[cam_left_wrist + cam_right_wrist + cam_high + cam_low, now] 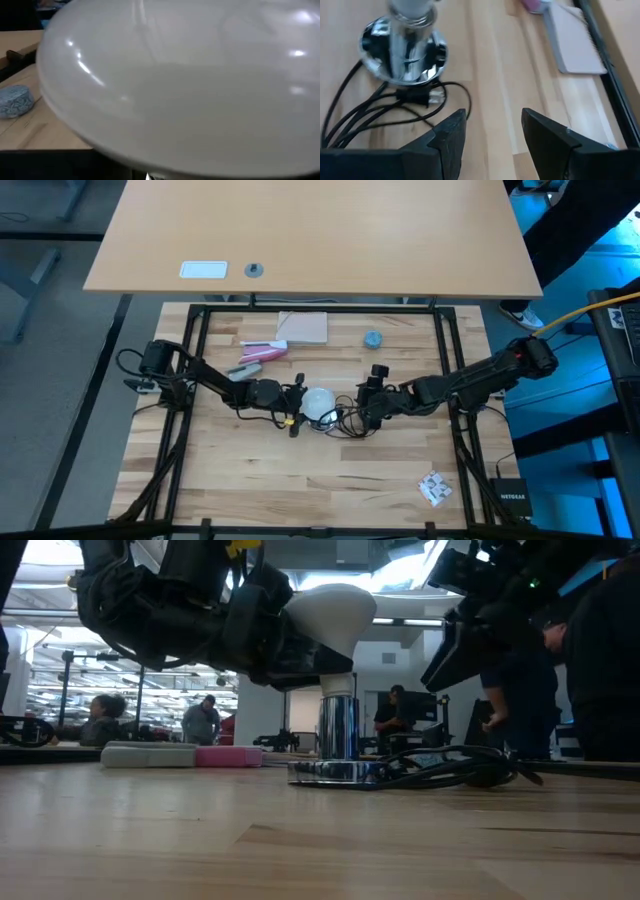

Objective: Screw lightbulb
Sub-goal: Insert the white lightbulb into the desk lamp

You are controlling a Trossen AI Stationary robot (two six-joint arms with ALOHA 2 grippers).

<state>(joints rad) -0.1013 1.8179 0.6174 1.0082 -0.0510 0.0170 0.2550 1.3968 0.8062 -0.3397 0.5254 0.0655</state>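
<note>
The white frosted lightbulb (318, 402) stands at the table's middle, globe up (335, 610). Its narrow lower end meets the top of the shiny chrome socket (338, 725), whose round foot rests on the wood (410, 35). My left gripper (298, 398) comes from the table's left and is shut on the bulb's neck below the globe, which fills the left wrist view (175, 85). My right gripper (366, 408) hovers open just right of the socket, with only bare wood between its fingers (492, 135). The socket's black cord (395, 107) lies coiled beside the foot. My left gripper holds the lightbulb by its narrow neck, coming in nearly level from the table's left. One dark finger (262, 635) lies against the neck's near side; the other is hidden behind the bulb. The bulb stands upright, its neck (338, 680) at the socket's mouth.
A blue-grey round cap (372, 339) lies toward the far side. A beige pad (303, 327) and pink-and-white pieces (262, 352) lie at far left of centre. A crumpled scrap (433, 488) sits near right. Black frame rails (198, 350) border the wooden work area.
</note>
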